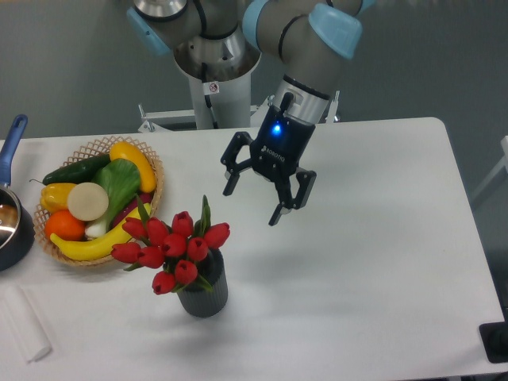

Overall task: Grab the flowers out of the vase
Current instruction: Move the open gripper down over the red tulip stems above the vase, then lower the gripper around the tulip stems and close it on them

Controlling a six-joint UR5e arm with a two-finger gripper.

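While the flowers [173, 248] sit upright in the vase [204, 291] near the table's [373, 262] front, just beside the fruit basket [151, 167], the gripper [252, 202] hangs above and to their right, fingers spread apart. This looks like the approach step. Next it must descend around the bunch, probably near the stems, though they are hidden.

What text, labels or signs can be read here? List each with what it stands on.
Tool body: a line of small white lettering below the blue light, too blurred to read.
Robot base column: a small round red-and-white sticker, a sign whose symbol is too small to make out.
Nothing else carries readable text.
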